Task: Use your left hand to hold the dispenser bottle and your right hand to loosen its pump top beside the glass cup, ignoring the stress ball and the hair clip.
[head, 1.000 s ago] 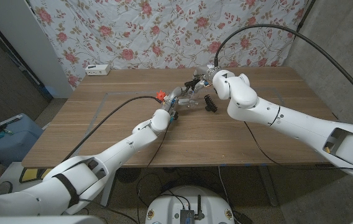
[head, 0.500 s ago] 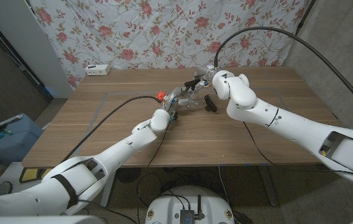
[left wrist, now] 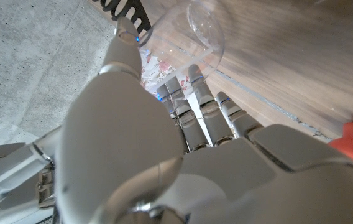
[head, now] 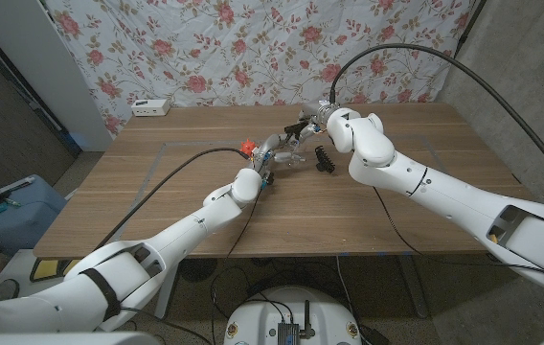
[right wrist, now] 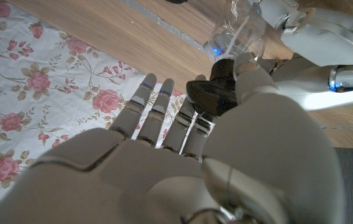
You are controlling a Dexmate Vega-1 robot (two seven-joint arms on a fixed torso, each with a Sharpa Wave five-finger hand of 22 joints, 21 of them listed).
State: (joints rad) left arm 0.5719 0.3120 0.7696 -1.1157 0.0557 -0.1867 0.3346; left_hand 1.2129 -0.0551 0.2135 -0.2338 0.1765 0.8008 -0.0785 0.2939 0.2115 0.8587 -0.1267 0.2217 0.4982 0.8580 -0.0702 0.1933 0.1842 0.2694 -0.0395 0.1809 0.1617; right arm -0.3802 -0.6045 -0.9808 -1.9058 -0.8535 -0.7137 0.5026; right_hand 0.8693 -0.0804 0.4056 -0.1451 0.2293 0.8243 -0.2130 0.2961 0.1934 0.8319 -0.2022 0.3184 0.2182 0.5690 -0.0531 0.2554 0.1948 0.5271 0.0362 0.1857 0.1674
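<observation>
Your left hand (head: pixel 270 153) grips the dispenser bottle (right wrist: pixel 238 34); your right hand (right wrist: pixel 164 155), fingers on the pump top (right wrist: pixel 217 87), holds it. The clear bottle (left wrist: pixel 192 28) sits at your left fingertips. Risk: over-twisting could spin the bottle loose.

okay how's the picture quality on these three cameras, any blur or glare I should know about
Head view: evenly lit and sharp, but the wide lens bows the table edges. Left wrist view: the close left robot hand is soft, and the clear bottle shows faint reflections. Right wrist view: the right robot hand is sharp, and the black pump top stays readable.
</observation>
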